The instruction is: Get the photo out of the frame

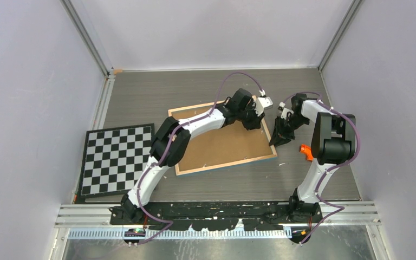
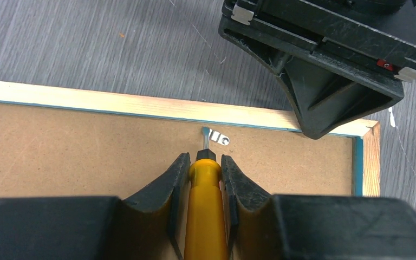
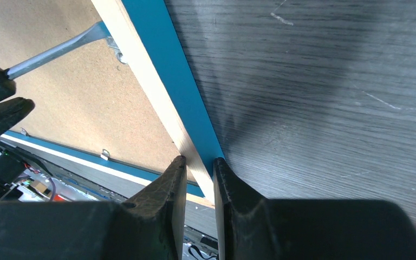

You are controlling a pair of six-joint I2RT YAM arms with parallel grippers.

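Currently the frame (image 1: 222,143) lies face down on the table (image 1: 303,86), with its fibreboard back (image 2: 59,146) uppermost. The photo is not visible in any view. Judged from this layout, it sits beneath the back, print side down.

**Gripper state**
- The left gripper (image 2: 205,160) is clenched on the yellow handle of a flat-blade screwdriver (image 2: 205,216). The blade tip rests at a metal tab (image 2: 218,138) just inside the far rim.
- The right gripper (image 3: 199,161) is clamped across the frame's wood rim (image 3: 147,81) and blue border, near a corner.

**Handling (judgement)**
- Frame: rigid and probably light. Hold it by the rim, as the right gripper does, to steady it against the prying load.
- Tabs: thin metal that should bend under the blade. Blade slip could gouge the back.
- Back: a stiff, thin sheet. Lift it at one freed edge.
- Photo: likely thin, flexible, smooth and easily creased. Take it at the margin or a corner and avoid pinching the printed area. It cannot be told whether glazing is fitted.

**Count**
- Frame: one.
- Screwdriver: one.
- Metal tabs: three show in the right wrist view. Others may be hidden.
- Checkerboard (image 1: 116,157): one, well apart on the left.
- Photo: none in view.
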